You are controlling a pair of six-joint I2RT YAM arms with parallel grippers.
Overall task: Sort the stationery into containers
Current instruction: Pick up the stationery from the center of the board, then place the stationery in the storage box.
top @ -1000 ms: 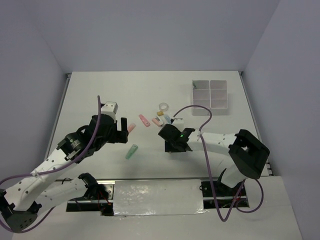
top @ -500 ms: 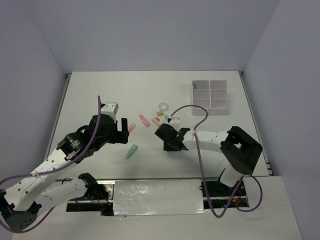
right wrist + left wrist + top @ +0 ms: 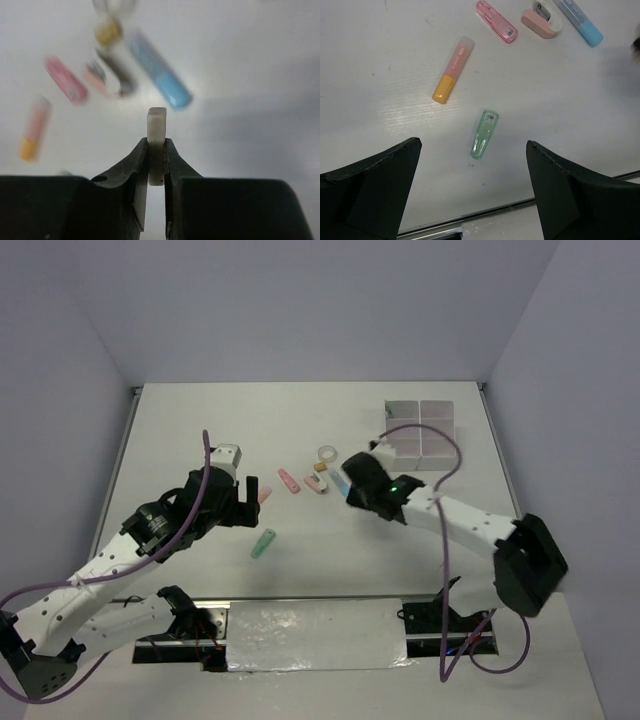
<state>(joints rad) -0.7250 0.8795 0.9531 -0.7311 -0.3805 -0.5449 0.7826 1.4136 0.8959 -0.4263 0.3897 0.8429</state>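
Our right gripper [image 3: 156, 150], at the bottom centre of its wrist view, is clamped on a small white block [image 3: 157, 125]. The fingers pinch its flat sides low down, and its top stands upright above the fingertips. We judge the block light, stiff and perhaps a little smooth, so a firm hold across the broad faces suits it. A blue stick [image 3: 157, 70] lies blurred beyond it. The box [image 3: 447, 418] sits at the upper right of the top view, near this gripper. Our left gripper [image 3: 472, 145] hangs wide open above a green stick [image 3: 484, 134].
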